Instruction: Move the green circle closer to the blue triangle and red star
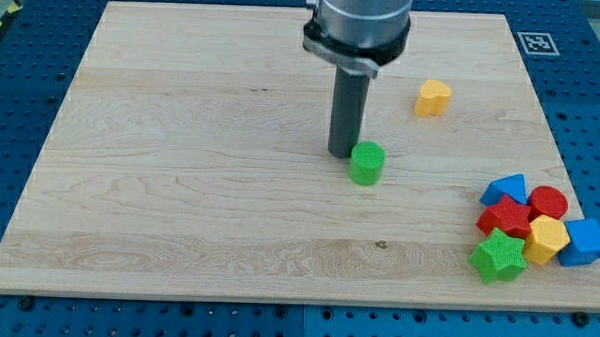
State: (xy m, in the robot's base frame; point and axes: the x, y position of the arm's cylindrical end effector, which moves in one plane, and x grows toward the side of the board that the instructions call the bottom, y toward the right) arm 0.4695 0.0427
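Touching the green circle (366, 163) on its left with my tip (342, 154), bare rod holding nothing, far from blue triangle (506, 189) and red star (505, 218).

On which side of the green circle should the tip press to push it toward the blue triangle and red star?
Press its upper-left side. My tip already sits there, beside the green circle. The blue triangle and red star lie to the view's lower right; its round wall may slip off-centre.
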